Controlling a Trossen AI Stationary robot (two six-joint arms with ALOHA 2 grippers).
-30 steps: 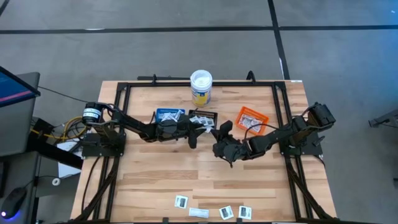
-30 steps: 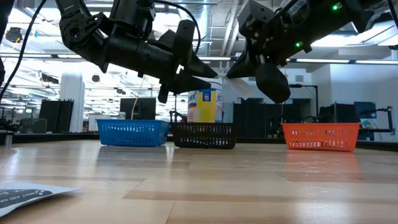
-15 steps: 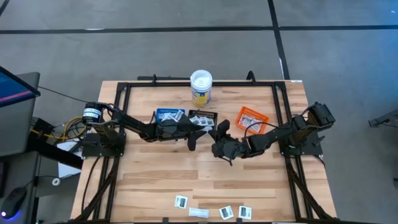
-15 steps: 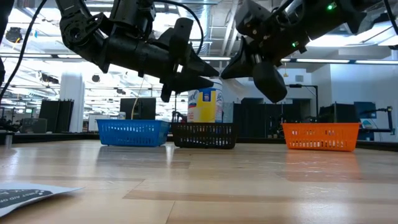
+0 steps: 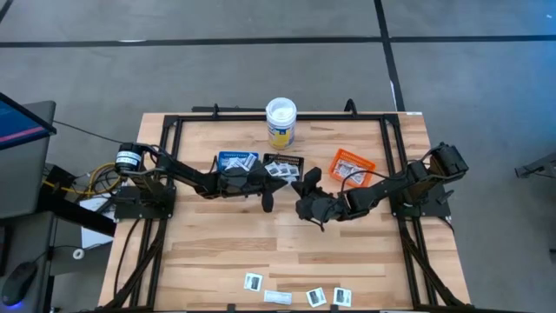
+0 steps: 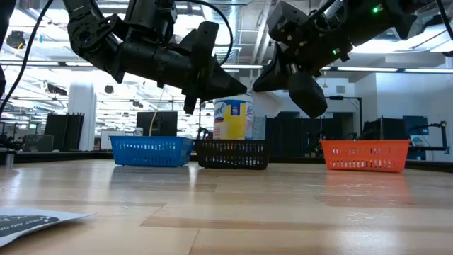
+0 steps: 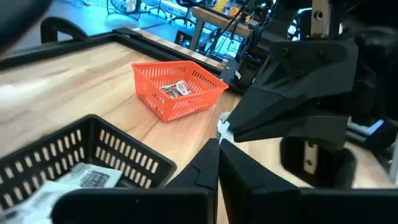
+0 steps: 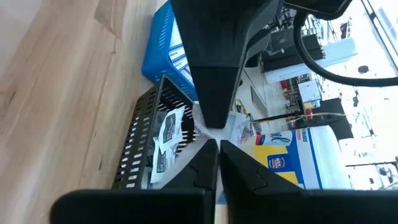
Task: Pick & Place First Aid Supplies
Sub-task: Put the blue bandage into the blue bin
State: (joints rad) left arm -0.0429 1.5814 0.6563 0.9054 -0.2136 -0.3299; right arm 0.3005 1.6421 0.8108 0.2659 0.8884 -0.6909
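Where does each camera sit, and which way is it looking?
High: above the table, looking straight down; both arms show whole.
Low: at table-top height, level across to the blue tray, black tray and orange tray; arms enter from above.
Left wrist: on the left arm, facing the right gripper; own fingers in front.
Right wrist: on the right arm, facing the left gripper; own fingers in front.
Shared: both wrist views show the white packet at the meeting tips.
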